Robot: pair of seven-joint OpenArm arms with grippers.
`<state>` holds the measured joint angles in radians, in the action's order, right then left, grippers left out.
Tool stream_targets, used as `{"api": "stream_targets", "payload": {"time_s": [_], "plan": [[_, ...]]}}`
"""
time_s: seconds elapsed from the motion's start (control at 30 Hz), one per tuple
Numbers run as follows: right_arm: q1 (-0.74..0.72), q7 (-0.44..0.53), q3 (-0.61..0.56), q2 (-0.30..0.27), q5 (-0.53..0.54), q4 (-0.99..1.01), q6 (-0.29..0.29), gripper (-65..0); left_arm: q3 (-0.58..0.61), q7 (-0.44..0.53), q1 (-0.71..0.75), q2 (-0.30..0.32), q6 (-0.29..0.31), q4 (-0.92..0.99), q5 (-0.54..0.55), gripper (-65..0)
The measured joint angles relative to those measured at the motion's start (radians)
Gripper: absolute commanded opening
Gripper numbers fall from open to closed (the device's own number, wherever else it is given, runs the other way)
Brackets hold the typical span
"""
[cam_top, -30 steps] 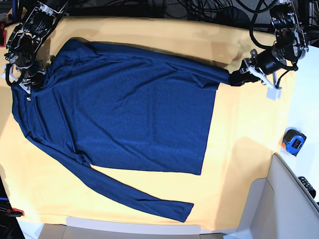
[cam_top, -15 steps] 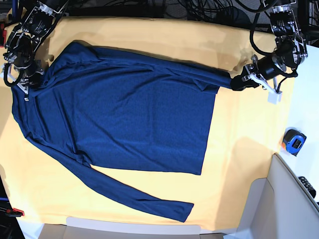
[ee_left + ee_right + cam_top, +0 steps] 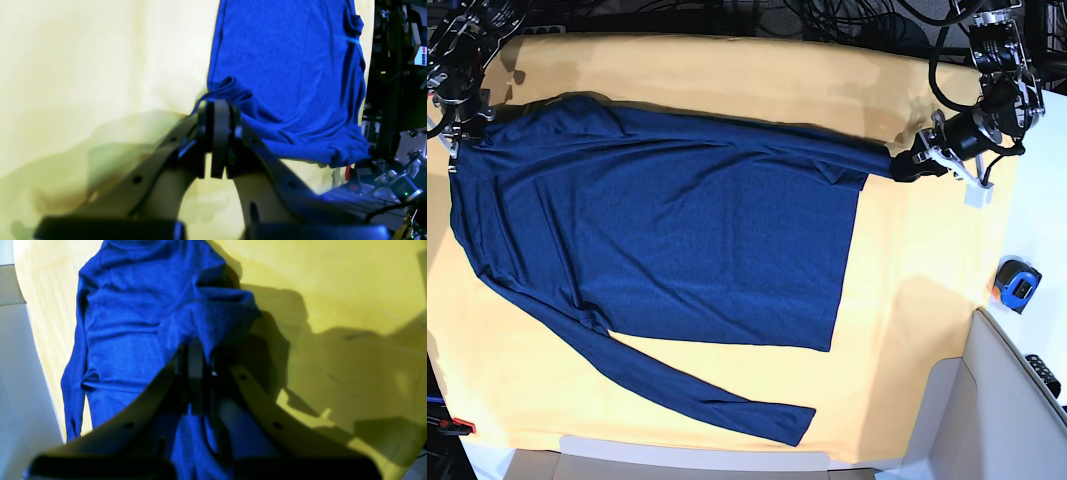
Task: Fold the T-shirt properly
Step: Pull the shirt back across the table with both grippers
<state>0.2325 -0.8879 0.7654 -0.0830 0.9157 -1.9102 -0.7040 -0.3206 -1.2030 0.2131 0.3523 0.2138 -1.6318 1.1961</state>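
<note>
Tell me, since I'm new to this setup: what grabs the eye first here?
A large dark navy-blue long-sleeved knit shirt lies spread across the yellow-orange table cloth, one sleeve trailing toward the near edge. The right gripper pinches its shoulder end at the base view's left, while the left gripper holds the other sleeve's cuff at the right.

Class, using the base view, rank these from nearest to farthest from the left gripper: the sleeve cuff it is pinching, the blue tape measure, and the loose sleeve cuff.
From the left gripper:
1. Pinched sleeve cuff, right at the jaws, top right.
2. Blue tape measure, below it on the right edge.
3. Loose sleeve cuff, bottom centre on the yellow cloth.
</note>
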Motion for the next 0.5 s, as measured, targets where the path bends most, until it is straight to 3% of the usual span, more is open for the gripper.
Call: {"api": "stream_targets", "payload": {"time_s": [0.2, 0.33, 0.5], "plan": [[-0.04, 0.0, -0.01, 0.003, -0.035, -0.002, -0.006, -65.0, 0.0, -0.001, 0.0, 0.0, 0.0, 0.0, 0.001, -64.8], [-0.11, -0.005, -0.097, 0.002, -0.145, -0.002, -0.002, -65.0, 0.0, 0.0, -0.003, 0.0, -0.042, 0.0, 0.0, -64.8], [-0.18, -0.002, -0.164, 0.001, -0.27, 0.015, 0.0, -65.0, 0.0, 0.0, -0.003, -0.001, -0.049, 0.0, 0.0, -64.8]]}}
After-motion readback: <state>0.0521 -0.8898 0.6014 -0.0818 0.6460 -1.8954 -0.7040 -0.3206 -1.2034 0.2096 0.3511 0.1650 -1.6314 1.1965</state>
